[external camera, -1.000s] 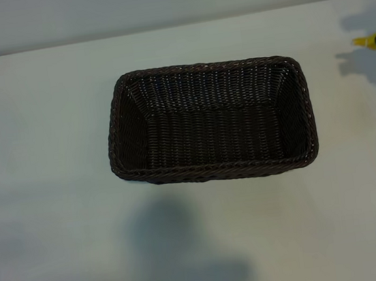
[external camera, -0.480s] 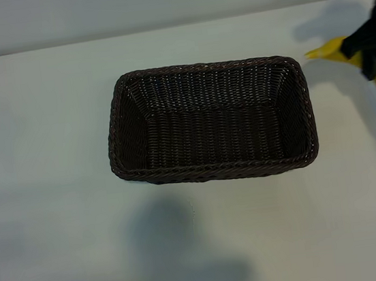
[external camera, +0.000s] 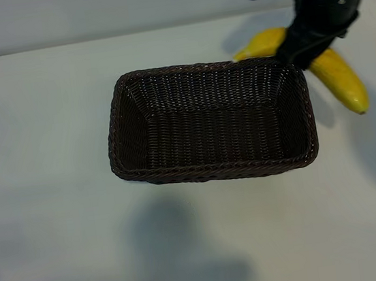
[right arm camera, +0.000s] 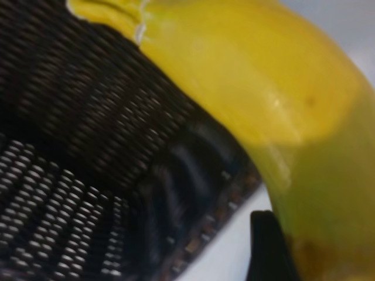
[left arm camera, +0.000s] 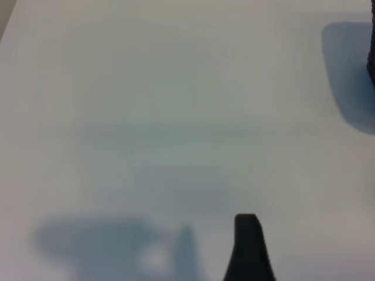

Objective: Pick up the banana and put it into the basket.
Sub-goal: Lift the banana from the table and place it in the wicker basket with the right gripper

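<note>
The dark brown woven basket (external camera: 216, 172) lies in the middle of the white table, with nothing in it. My right gripper (external camera: 305, 45) is shut on the yellow banana (external camera: 343, 82), which hangs in the air at the basket's far right corner. The stem end (external camera: 258, 44) reaches over the far rim. The other end points away to the right. In the right wrist view the banana (right arm camera: 281, 99) fills the frame above the basket's wall (right arm camera: 88, 146), with one dark finger (right arm camera: 266, 249) pressed against it. The left wrist view holds one finger (left arm camera: 249, 249) of my left gripper above bare table, nothing beside it.
White tabletop (external camera: 62, 231) surrounds the basket on all sides. A pale wall runs along the far edge (external camera: 93, 39). Arm shadows fall on the table in front of the basket.
My right arm has come in from the right edge with the banana, carrying it left toward the basket's far right corner. The basket has not moved.
</note>
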You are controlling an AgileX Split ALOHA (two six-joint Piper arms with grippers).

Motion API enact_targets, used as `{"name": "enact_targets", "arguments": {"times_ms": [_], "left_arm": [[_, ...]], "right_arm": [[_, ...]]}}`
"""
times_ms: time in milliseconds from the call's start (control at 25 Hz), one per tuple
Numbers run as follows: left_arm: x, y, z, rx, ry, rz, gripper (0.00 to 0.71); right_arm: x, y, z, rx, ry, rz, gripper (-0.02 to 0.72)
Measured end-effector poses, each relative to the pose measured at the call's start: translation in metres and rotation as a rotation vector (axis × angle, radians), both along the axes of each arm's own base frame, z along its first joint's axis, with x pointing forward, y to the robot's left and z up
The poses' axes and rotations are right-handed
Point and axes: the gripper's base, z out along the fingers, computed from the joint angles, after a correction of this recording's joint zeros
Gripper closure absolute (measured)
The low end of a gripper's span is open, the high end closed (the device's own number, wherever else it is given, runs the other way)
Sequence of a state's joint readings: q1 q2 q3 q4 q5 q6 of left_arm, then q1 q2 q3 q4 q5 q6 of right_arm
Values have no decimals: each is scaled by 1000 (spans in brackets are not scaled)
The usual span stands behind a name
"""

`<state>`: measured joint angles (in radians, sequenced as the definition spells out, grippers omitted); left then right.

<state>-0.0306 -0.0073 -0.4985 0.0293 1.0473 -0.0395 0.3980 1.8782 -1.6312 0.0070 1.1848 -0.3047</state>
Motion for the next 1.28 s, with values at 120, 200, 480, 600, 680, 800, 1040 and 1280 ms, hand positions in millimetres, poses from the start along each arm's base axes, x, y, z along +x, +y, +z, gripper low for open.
{"name": "enact_targets", "arguments": {"times_ms": [120, 200, 480, 600, 680, 800, 1040, 1280], "left_arm": [[0, 0, 0, 0, 0, 0, 169], [0, 0, 0, 0, 0, 0, 169], [0, 0, 0, 0, 0, 0, 169], [0, 0, 0, 0, 0, 0, 169], [0, 0, 0, 0, 0, 0, 169], [0, 0, 0, 0, 0, 0, 169], [0, 0, 0, 0, 0, 0, 169], [0, 0, 0, -1, 0, 0, 169]], "right_arm": [[-5, 18, 1, 8, -21, 49, 275], [-10, 30, 1, 12, -32, 85, 275], [-26, 70, 3, 4, -116, 342, 275], [-33, 86, 4, -20, -170, 496, 275], [-36, 92, 4, -27, -195, 567, 275], [-38, 97, 5, -36, -223, 636, 275], [-32, 102, -11, -48, -200, 658, 275], [-20, 113, -47, -45, -169, 652, 275]]}}
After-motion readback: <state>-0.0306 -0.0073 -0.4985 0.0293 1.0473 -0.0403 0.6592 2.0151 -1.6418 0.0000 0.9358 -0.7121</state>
